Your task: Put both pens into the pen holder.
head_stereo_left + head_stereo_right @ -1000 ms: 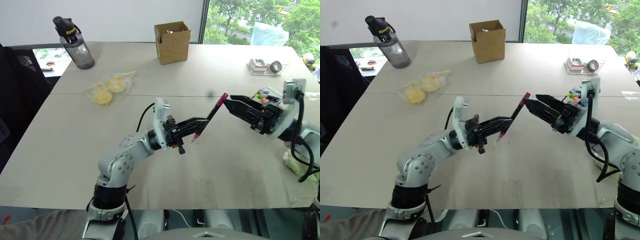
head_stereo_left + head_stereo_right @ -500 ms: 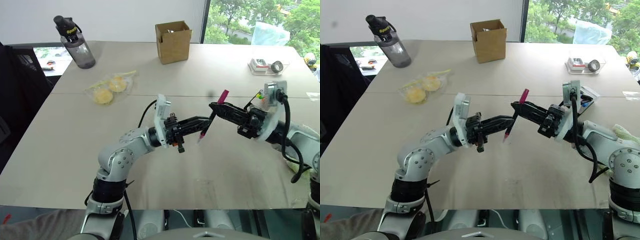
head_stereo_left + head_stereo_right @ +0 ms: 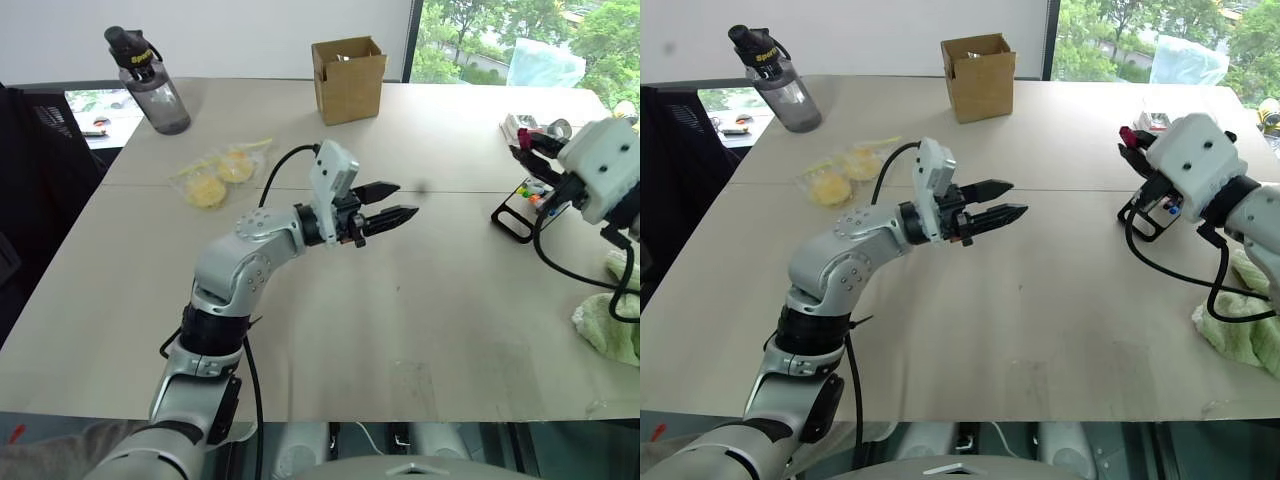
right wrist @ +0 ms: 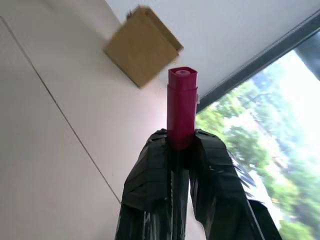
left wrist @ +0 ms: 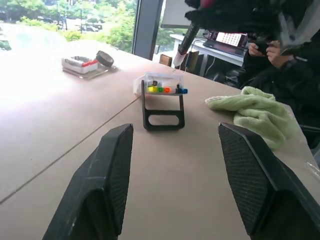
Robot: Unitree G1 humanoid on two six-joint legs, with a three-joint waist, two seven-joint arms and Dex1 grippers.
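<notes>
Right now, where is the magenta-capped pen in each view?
Left eye: magenta-capped pen far right, in the right gripper, above the pen holder.
Right eye: right side, same grip.
Left wrist: beyond the pen holder, barrel.
Right wrist: between the fingers.
Landmark: pen holder; right wrist, cardboard box.

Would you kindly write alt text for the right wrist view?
The right gripper is shut on a pen with a magenta cap, which sticks out past its fingertips. Behind it lie a pale table, a brown cardboard box and a window onto green trees.
</notes>
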